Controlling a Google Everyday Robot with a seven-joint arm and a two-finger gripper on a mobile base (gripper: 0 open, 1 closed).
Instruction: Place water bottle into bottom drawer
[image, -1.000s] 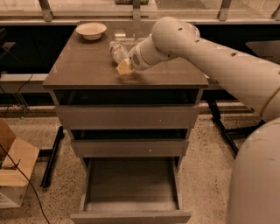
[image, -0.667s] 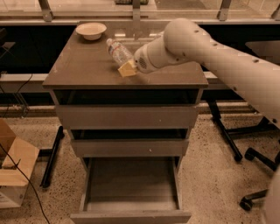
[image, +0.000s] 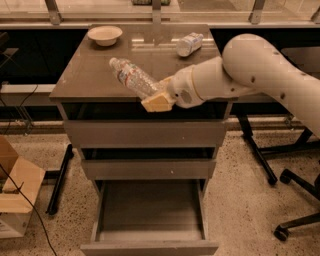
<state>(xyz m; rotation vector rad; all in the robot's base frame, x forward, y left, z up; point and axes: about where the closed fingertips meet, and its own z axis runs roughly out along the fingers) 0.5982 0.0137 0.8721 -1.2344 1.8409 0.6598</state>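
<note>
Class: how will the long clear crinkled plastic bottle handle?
The long clear crinkled plastic bottle, held by one end in the gripper over the front edge of the cabinet, may pivot. Thin walls likely dent; round body would probably roll.

Warm, rather dim overhead light leaves a soft sheen on the cabinet top (image: 90, 75) behind the gripper (image: 156, 95), which clasps the water bottle (image: 131, 77) at the front edge. Below the gripper, the drawer gaps (image: 145, 111) fall into deep shadow.

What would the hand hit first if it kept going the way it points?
Probably nothing: the hand, gripping the bottle, points left along the front edge of the cabinet top; the bowl sits behind that line. Depth unclear.
</note>
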